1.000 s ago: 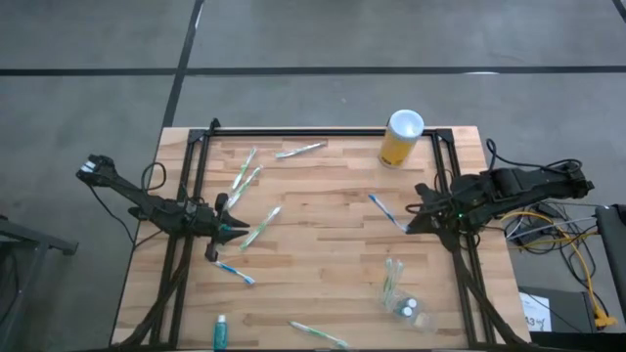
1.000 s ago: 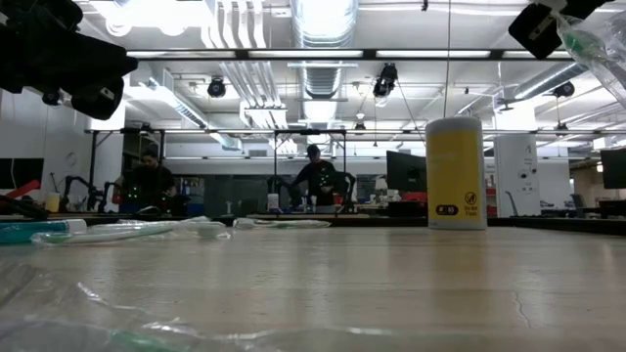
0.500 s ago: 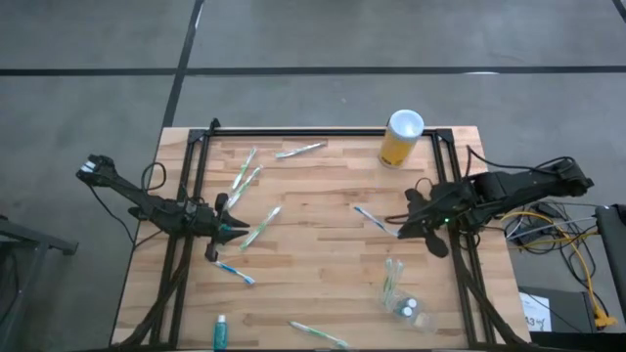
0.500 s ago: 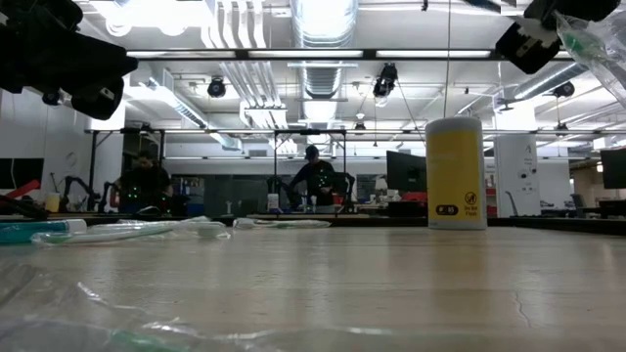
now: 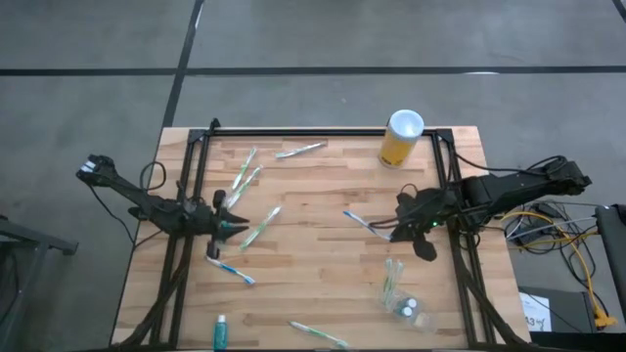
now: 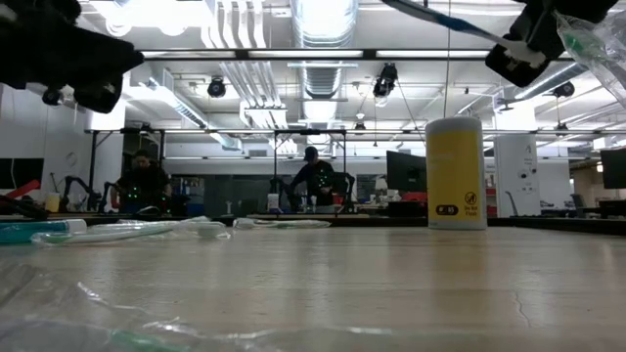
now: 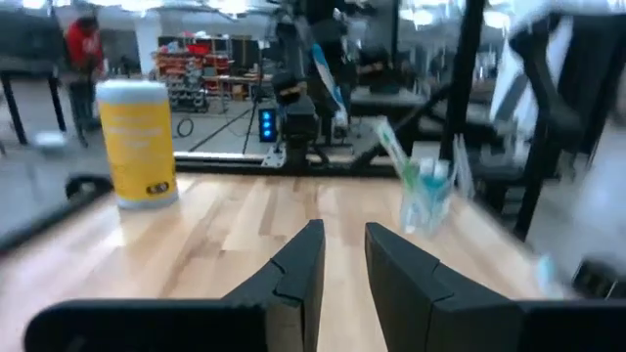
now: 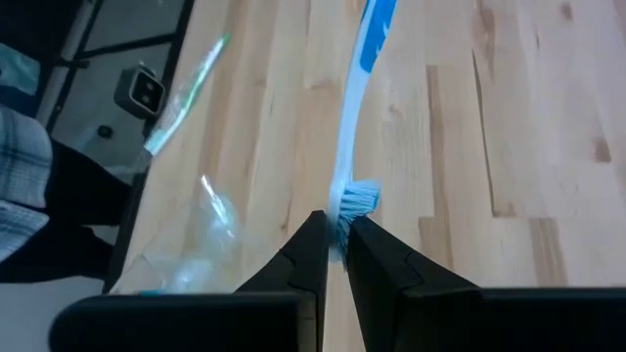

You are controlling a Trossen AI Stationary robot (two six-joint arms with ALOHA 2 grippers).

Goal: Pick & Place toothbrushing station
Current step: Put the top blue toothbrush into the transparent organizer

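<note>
High view: we are observing the right end effector clamped on a white-blue toothbrush, holding it above the worktop at about three o'clock of centre, the brush pointing toward ten o'clock. The clear cup, standing upright with teal tubes inside, is sitting toward five o'clock. The left end effector is waiting at nine o'clock, beside a white-green toothbrush. Further toothbrushes are lying toward eleven and seven o'clock. The yellow cylinder is standing at one o'clock.

Low view: we are seeing the right end effector at the two o'clock corner, the white-blue toothbrush jutting from it toward ten o'clock. The yellow cylinder is standing upright on the worktop. People are showing in the room behind.

Left wrist view: we are noting the left end effector's fingers standing slightly apart with nothing between them. The clear cup and the yellow cylinder are showing beyond.

Right wrist view: we are confirming the fingers pinching the white-blue toothbrush at its bristle end, over bare wood, with the clear cup near.
</note>
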